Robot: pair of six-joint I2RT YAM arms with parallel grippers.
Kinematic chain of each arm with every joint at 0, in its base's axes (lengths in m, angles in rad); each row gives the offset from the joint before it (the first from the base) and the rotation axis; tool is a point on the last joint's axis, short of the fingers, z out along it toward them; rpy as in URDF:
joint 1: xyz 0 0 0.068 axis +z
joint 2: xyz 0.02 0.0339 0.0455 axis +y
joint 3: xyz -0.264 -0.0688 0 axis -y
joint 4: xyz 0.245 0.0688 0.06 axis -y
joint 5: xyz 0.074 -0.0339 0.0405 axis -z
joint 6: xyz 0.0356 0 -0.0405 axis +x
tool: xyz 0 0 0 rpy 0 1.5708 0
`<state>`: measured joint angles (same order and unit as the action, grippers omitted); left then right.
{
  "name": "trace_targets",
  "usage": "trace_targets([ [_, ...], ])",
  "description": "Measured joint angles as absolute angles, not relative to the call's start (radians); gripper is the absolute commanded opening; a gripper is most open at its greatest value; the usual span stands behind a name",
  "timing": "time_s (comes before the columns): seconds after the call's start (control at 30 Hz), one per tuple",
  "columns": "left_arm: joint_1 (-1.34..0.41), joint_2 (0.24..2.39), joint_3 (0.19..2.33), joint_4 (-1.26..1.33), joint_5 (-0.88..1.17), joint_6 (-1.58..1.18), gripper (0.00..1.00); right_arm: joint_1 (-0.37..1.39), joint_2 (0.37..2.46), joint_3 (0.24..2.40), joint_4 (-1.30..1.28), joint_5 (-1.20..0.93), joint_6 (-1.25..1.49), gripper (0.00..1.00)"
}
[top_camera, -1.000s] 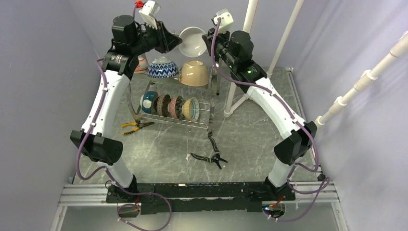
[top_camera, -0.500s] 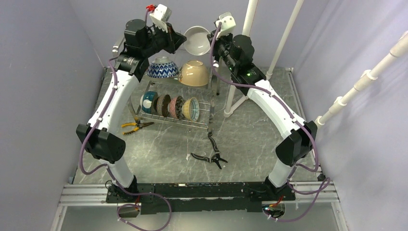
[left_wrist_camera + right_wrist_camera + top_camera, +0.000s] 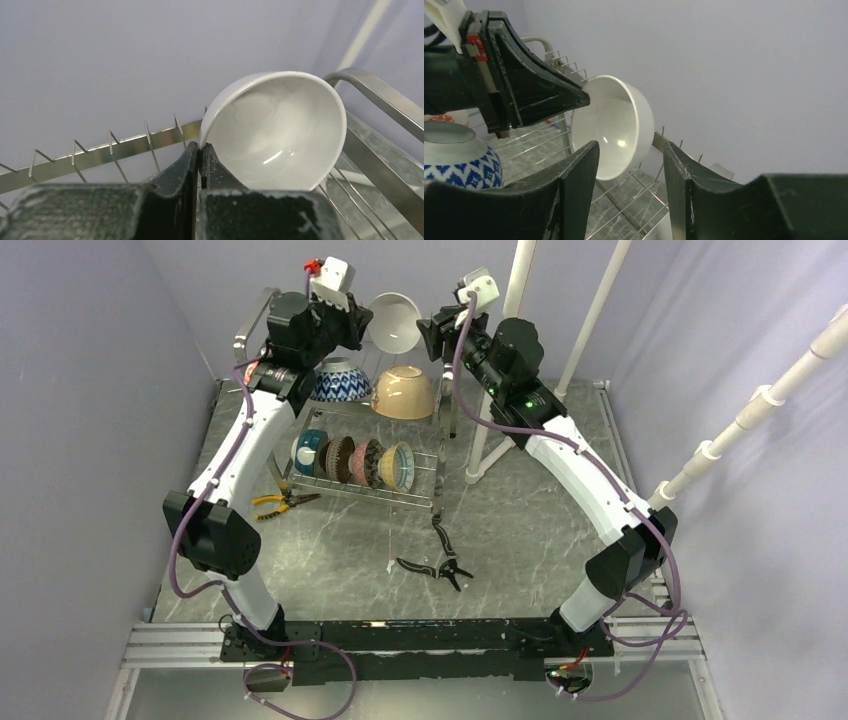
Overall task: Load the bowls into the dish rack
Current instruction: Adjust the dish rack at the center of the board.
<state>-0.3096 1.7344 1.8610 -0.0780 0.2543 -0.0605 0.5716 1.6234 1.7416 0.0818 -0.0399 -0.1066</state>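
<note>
My left gripper (image 3: 360,322) is shut on the rim of a plain white bowl (image 3: 395,322), holding it on edge over the top tier of the steel dish rack (image 3: 440,450). In the left wrist view the fingers (image 3: 192,160) pinch the rim of the bowl (image 3: 280,130) above the prong row (image 3: 110,150). My right gripper (image 3: 430,328) is open and empty just right of the bowl (image 3: 616,125). A blue-white zigzag bowl (image 3: 338,380) and a tan bowl (image 3: 405,392) sit on the top tier. Several patterned bowls (image 3: 360,462) stand in the lower tier.
Yellow-handled pliers (image 3: 283,502) and black pliers (image 3: 440,562) lie on the marble tabletop. White pipes (image 3: 505,350) stand right of the rack, another (image 3: 760,410) at far right. A red-patterned bowl (image 3: 250,370) peeks out behind the left arm.
My left gripper has closed on the rim of the white bowl over the rack's top tier. My right arm has shifted back and opened beside the bowl.
</note>
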Motion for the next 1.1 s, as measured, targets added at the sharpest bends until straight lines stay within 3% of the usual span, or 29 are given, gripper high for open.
trace_targets([
  [0.37,-0.363,1.656,1.698,0.165,0.158,0.099,0.03,0.530,1.676,1.935,-0.060,-0.183,0.056,0.53],
  [0.83,-0.450,1.652,1.699,0.261,0.121,0.404,0.03,0.526,1.699,1.990,-0.146,-0.271,0.168,0.51],
  [1.1,-0.514,1.652,1.702,0.274,0.076,0.582,0.03,0.526,1.708,2.003,-0.176,-0.270,0.168,0.57],
])
